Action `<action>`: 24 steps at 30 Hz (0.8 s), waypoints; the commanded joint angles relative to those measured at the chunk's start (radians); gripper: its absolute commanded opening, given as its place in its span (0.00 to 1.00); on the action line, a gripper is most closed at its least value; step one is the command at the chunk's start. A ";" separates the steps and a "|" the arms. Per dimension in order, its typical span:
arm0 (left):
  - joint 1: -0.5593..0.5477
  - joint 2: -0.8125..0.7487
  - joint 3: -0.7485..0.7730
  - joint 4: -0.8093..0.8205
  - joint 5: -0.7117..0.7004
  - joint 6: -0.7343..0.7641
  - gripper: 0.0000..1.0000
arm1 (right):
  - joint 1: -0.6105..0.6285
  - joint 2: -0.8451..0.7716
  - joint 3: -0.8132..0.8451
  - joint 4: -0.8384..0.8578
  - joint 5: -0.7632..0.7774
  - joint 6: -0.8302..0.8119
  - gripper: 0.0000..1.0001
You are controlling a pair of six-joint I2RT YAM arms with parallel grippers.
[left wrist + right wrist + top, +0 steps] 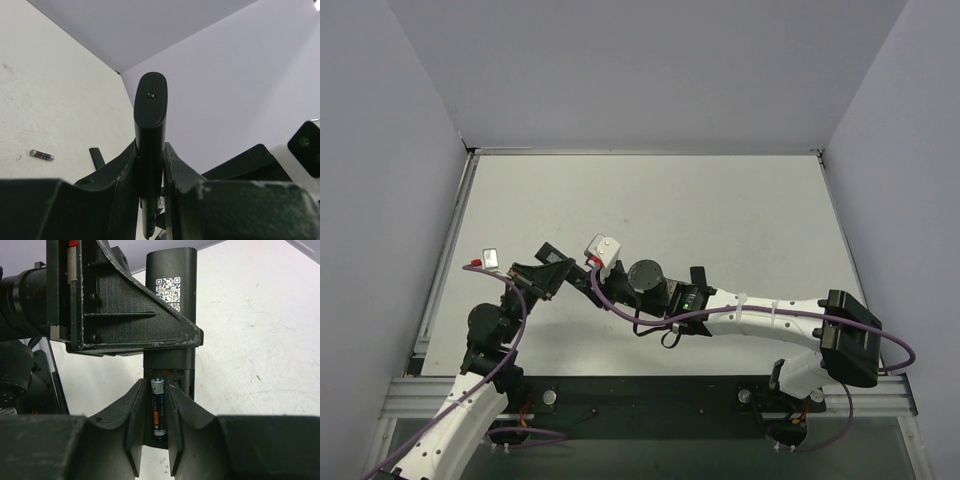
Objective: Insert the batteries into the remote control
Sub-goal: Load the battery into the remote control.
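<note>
The left tool (150, 167) is clamped narrow on the remote control (150, 112), raised above the table (250, 340) near its left side. The right tool (159, 405) is parted, empty, over a battery (158, 412) in the remote's open bay. Both things look light and rigid. The battery's smooth round wall could slip, so mid-length is the best hold. The second battery (41, 155) lies loose on the matte white table, to the left. Plain walls (640, 70) enclose three sides.
</note>
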 commanded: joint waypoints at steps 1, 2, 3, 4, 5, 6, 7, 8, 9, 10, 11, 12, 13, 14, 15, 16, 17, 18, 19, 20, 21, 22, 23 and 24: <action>-0.016 -0.032 0.025 0.154 0.103 -0.060 0.00 | -0.001 0.009 0.024 -0.099 -0.014 0.033 0.18; -0.016 -0.033 0.022 0.148 0.104 -0.060 0.00 | -0.002 0.008 0.027 -0.101 -0.014 0.039 0.18; -0.016 -0.037 0.017 0.136 0.106 -0.060 0.00 | -0.004 0.006 0.030 -0.104 -0.014 0.042 0.18; -0.014 -0.038 0.016 0.131 0.106 -0.058 0.00 | -0.005 0.006 0.035 -0.109 -0.012 0.046 0.18; -0.016 -0.038 0.011 0.123 0.107 -0.061 0.00 | -0.005 0.006 0.039 -0.115 -0.014 0.051 0.18; -0.016 -0.038 0.005 0.120 0.107 -0.064 0.00 | -0.007 0.005 0.039 -0.116 -0.012 0.054 0.18; -0.016 -0.037 0.002 0.120 0.107 -0.069 0.00 | -0.007 0.005 0.039 -0.115 -0.012 0.056 0.18; -0.016 -0.037 0.000 0.119 0.107 -0.072 0.00 | -0.008 0.001 0.039 -0.115 -0.012 0.059 0.19; -0.016 -0.035 -0.004 0.117 0.107 -0.075 0.00 | -0.008 0.001 0.038 -0.115 -0.011 0.063 0.19; -0.016 -0.032 -0.004 0.117 0.109 -0.081 0.00 | -0.008 0.000 0.038 -0.110 -0.009 0.063 0.19; -0.016 -0.027 -0.006 0.117 0.111 -0.083 0.00 | -0.010 0.000 0.036 -0.107 -0.009 0.068 0.19; -0.016 -0.026 -0.007 0.117 0.112 -0.087 0.00 | -0.010 0.000 0.035 -0.106 -0.006 0.069 0.19; -0.020 -0.023 -0.010 0.119 0.112 -0.092 0.00 | -0.010 0.000 0.035 -0.096 -0.006 0.072 0.19; -0.023 -0.018 -0.018 0.126 0.108 -0.096 0.00 | -0.012 0.000 0.033 -0.096 -0.006 0.073 0.19; -0.026 -0.017 -0.021 0.131 0.104 -0.099 0.00 | -0.010 0.000 0.035 -0.095 -0.005 0.074 0.19; -0.029 -0.014 -0.030 0.135 0.100 -0.107 0.00 | -0.012 -0.002 0.035 -0.093 -0.005 0.077 0.19; -0.037 -0.012 -0.033 0.140 0.092 -0.109 0.00 | -0.012 0.001 0.035 -0.092 -0.005 0.079 0.19; -0.040 -0.012 -0.036 0.142 0.089 -0.112 0.00 | -0.012 0.001 0.035 -0.090 -0.003 0.080 0.21; -0.042 -0.011 -0.038 0.142 0.088 -0.113 0.00 | -0.012 0.001 0.035 -0.090 0.000 0.082 0.21; -0.046 -0.007 -0.038 0.142 0.084 -0.113 0.00 | -0.013 0.003 0.035 -0.089 0.003 0.085 0.21; -0.048 -0.003 -0.038 0.142 0.083 -0.113 0.00 | -0.013 0.003 0.033 -0.089 0.006 0.085 0.21; -0.049 0.000 -0.038 0.143 0.081 -0.112 0.00 | -0.015 0.001 0.029 -0.084 0.012 0.088 0.21; -0.052 0.005 -0.038 0.148 0.081 -0.110 0.00 | -0.015 0.001 0.027 -0.081 0.015 0.091 0.21; -0.057 0.009 -0.038 0.149 0.080 -0.112 0.00 | -0.016 0.000 0.027 -0.080 0.017 0.089 0.21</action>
